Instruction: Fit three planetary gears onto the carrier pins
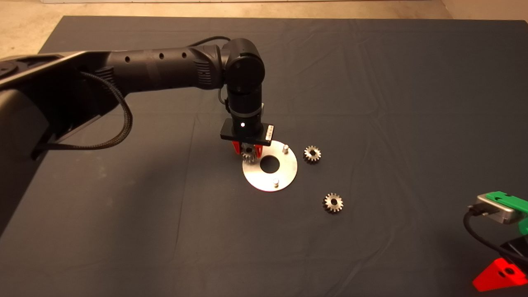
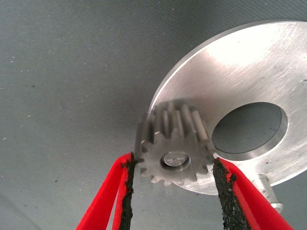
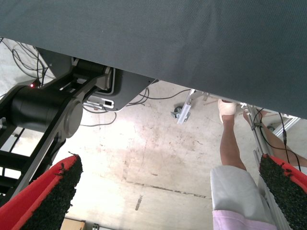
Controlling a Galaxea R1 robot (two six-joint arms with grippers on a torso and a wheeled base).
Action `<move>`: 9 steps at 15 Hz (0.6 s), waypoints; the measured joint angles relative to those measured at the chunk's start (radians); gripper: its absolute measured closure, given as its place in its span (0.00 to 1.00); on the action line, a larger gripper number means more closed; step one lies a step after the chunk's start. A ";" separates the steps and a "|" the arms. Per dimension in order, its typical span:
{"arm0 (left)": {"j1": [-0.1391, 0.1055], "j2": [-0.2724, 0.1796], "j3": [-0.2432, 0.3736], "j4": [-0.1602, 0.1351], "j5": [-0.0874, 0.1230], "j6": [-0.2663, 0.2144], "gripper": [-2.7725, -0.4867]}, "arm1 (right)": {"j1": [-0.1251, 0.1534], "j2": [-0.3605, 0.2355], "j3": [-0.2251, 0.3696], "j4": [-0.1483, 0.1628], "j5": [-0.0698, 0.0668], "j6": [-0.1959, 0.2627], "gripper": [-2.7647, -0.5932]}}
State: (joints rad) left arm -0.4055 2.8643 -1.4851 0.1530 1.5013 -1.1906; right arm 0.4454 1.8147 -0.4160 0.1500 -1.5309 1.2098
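dark wrinkled mat, flat shiny disc with round centre hole, my left gripper over its rim, fingers spread either side of toothed steel gear seated on a pin, two gears loose on mat, my right gripper parked, open

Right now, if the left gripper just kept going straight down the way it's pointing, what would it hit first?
The left gripper would first meet the disc, with the gear seated on a carrier pin between its open fingers. Below that lies the mat, though depth is uncertain.
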 joint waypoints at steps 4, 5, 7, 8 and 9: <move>-0.002 -0.010 0.014 0.000 0.002 -0.001 0.71 | 0.000 0.000 0.000 0.000 0.000 0.000 0.01; -0.002 -0.016 0.024 0.000 0.002 -0.008 0.71 | 0.000 0.000 0.000 0.000 0.001 0.000 0.01; -0.014 -0.042 0.056 0.000 0.003 -0.021 0.64 | -0.002 0.000 0.000 0.000 0.000 0.000 0.01; -0.040 -0.061 0.078 0.000 0.004 -0.024 0.64 | -0.002 0.001 0.000 0.000 0.000 0.000 0.01; -0.076 -0.095 0.114 0.000 0.007 -0.024 0.60 | -0.002 0.002 0.000 0.000 0.000 0.000 0.01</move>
State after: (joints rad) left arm -0.4819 2.7696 -1.3707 0.1533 1.5081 -1.2147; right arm 0.4430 1.8164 -0.4160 0.1500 -1.5306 1.2094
